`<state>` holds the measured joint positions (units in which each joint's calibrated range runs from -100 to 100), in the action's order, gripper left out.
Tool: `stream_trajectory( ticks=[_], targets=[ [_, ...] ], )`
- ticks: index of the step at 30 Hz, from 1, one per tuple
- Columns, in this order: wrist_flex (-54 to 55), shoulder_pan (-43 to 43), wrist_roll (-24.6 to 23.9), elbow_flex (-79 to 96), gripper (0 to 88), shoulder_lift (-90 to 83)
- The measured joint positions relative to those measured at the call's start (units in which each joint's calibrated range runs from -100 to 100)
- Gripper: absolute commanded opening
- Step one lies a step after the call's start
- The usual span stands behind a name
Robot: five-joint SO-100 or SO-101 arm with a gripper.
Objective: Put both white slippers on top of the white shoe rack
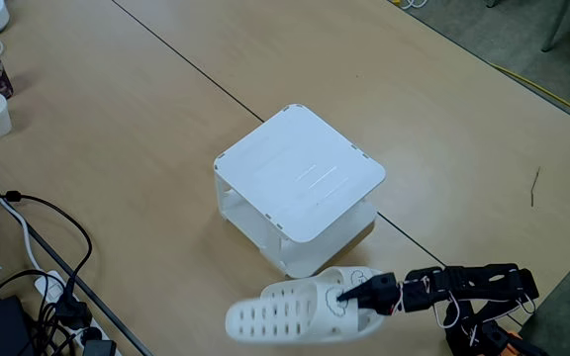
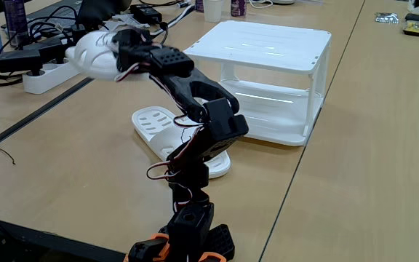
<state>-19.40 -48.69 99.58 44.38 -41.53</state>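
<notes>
Light wood table, dark seam; cables on left.

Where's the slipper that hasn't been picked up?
In a fixed view, the second slipper lies flat on the table, left of the shoe rack, partly hidden behind the arm.

Wooden table bearing rack, slipper

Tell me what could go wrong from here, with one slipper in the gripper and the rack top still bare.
1. The gripper pinches the lifted slipper by its strap alone, so the long sole may swing or slip out.
2. The shoe rack stands close by; a low swing could clip its edge and shove it.
3. The second slipper lies under the arm and could get knocked while the arm moves.
</notes>
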Motion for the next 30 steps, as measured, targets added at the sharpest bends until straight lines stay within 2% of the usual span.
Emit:
stream_trajectory(
  ticks=[12, 22, 30],
  targets=[
    [-6.09, 11.76, 0.00, -15.18, 0.8, 0.74],
    [-6.09, 17.98, 0.00, -32.08, 0.8, 13.28],
    [-6.09, 24.27, 0.00, -37.56, 0.8, 23.18]
  ],
)
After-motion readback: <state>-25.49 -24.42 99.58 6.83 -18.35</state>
